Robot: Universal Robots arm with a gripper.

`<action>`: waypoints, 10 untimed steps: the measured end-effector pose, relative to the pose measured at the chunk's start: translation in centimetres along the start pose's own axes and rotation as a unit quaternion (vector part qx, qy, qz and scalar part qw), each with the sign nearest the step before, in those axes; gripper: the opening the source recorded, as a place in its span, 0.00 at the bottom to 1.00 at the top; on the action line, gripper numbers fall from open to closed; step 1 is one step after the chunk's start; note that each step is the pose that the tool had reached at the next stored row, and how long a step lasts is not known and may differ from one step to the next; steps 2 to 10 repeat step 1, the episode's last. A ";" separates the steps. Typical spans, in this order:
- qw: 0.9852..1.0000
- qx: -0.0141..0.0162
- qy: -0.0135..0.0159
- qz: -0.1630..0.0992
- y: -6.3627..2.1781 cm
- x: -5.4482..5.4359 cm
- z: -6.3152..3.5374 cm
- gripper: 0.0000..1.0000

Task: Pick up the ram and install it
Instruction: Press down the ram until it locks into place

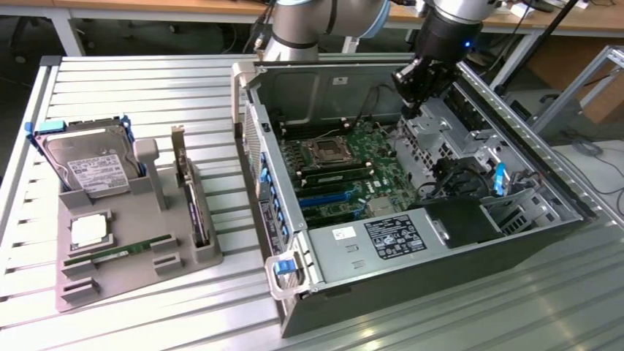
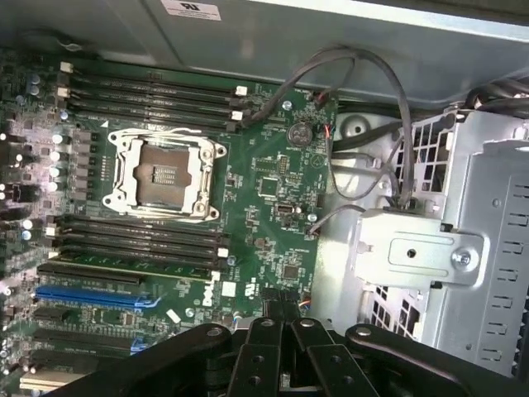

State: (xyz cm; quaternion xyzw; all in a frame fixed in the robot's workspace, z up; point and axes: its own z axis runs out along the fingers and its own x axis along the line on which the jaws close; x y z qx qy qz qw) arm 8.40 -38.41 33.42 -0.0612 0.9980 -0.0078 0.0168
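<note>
The exterior view shows the ram (image 1: pixel 109 255) lying in the grey holder (image 1: pixel 137 274) on the bench (image 1: pixel 127 80), well apart from the pincer (image 1: pixel 414 110), which hangs shut and empty over the open computer case (image 1: pixel 443 259). The wrist view shows the motherboard (image 2: pixel 264 178) close up: empty CPU socket (image 2: pixel 164 175) between banks of memory slots (image 2: pixel 136 246).

No text legible. White printed labels on hard drive (image 1: pixel 95 174), case cover plate (image 1: pixel 395 237) and case wall (image 2: pixel 192 9): unreadable.
</note>
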 end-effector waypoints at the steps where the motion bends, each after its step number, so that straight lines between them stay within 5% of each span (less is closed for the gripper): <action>1: 1.000 0.000 0.000 0.000 0.00 0.0 0.00 0.11; 10: 1.000 0.000 0.000 0.000 0.00 0.0 0.00 0.11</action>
